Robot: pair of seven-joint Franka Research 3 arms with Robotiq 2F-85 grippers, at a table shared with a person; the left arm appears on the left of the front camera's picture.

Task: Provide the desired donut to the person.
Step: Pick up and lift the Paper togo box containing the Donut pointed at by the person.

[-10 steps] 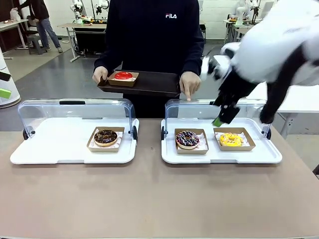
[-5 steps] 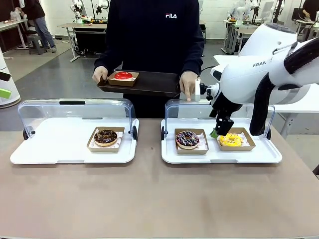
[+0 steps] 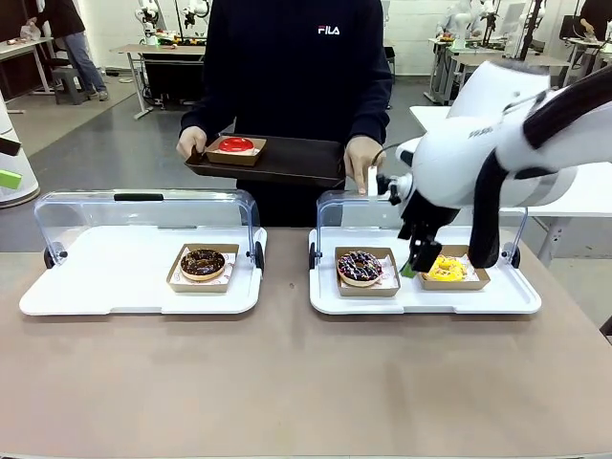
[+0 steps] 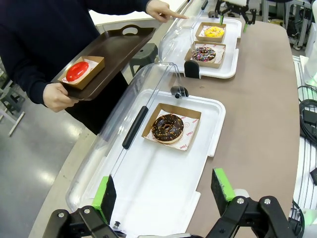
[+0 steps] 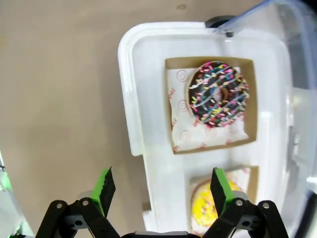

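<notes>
Right gripper wide open over the right-hand case, between two donuts

Front view: you see the person (image 3: 287,76) holding a brown tray (image 3: 287,159) with a red donut (image 3: 236,145) in one hand, while the other hand (image 3: 363,158) points a finger down at the clear lid (image 3: 335,206). The sprinkled donut (image 3: 360,267) lies below that finger. Your right gripper (image 3: 418,266) hangs just beside it, between it and the yellow donut (image 3: 446,269). Left wrist view: your left gripper (image 4: 163,191) is spread wide above the left white tray (image 4: 163,198), and the chocolate donut (image 4: 167,127) lies ahead of its fingertips, well apart. Right wrist view: the jaws stand wide. The sprinkled donut sits ahead of the pads in its paper box, and the yellow one lies close under one pad.
</notes>
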